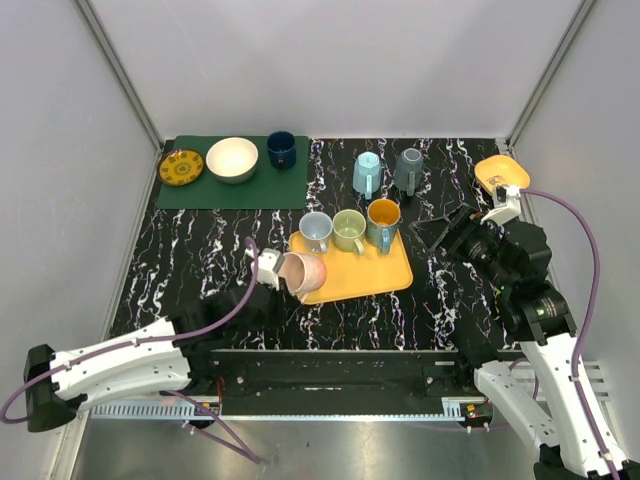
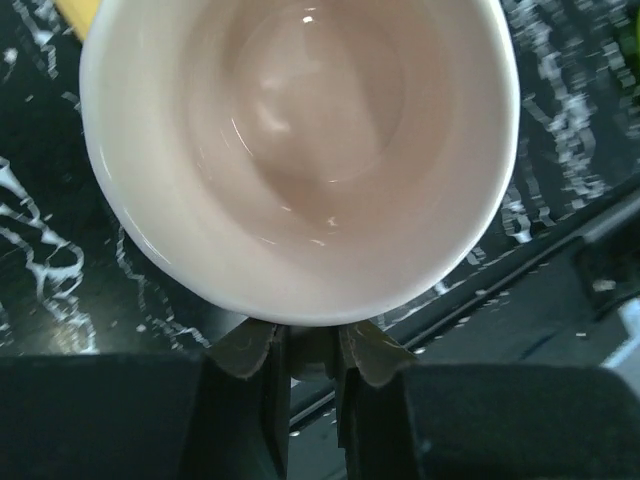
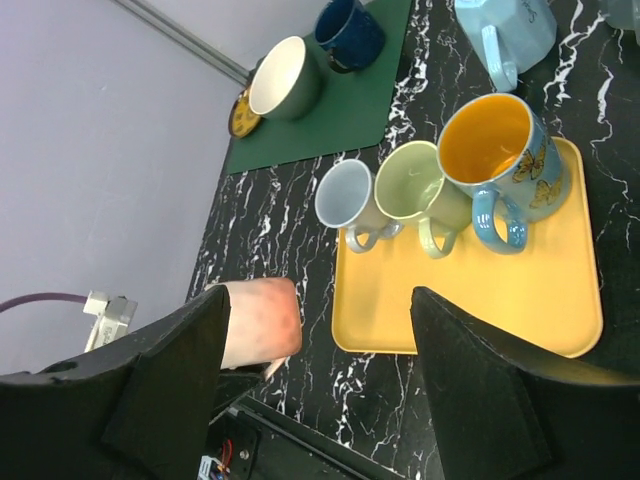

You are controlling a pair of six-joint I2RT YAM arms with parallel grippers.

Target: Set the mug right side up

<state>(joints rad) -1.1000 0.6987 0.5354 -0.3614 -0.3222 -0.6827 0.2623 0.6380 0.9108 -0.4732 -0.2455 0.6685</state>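
The pink mug [image 1: 303,272] is tilted on its side just off the front-left corner of the yellow tray [image 1: 372,276]. My left gripper [image 1: 270,268] is shut on its handle. In the left wrist view the mug's pale inside [image 2: 300,150] fills the picture, mouth toward the camera, and the handle sits pinched in the left gripper [image 2: 305,352]. The right wrist view shows the mug's pink outside [image 3: 262,320] past one finger. My right gripper [image 1: 441,236] hangs open and empty right of the tray, apart from the mug, its jaws [image 3: 320,300] wide.
Three upright mugs stand at the tray's back: grey-blue [image 1: 316,231], green [image 1: 349,230], blue with orange inside [image 1: 383,222]. Behind are a light blue mug [image 1: 367,173] and a grey mug [image 1: 408,168]. A green mat [image 1: 200,190] holds plate, bowl, navy cup. An orange bowl [image 1: 500,173] sits far right.
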